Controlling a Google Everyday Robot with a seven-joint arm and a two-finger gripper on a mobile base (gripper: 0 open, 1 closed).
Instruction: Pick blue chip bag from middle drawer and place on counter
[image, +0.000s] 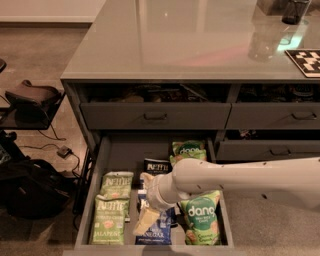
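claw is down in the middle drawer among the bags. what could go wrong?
The claw sits at the blue chip bag, packed between a jalapeno bag and a Dang bag: it may snag a neighbour. Another dark Kettle bag lies further back: possible wrong pick. The crinkly bag may slip on the lift to the counter.

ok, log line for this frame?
phase: reach | gripper: in drawer, over blue bag | blue bag: in drawer | counter: not placed yet

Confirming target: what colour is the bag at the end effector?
Dark blue bag, camera view; end effector over it in drawer.
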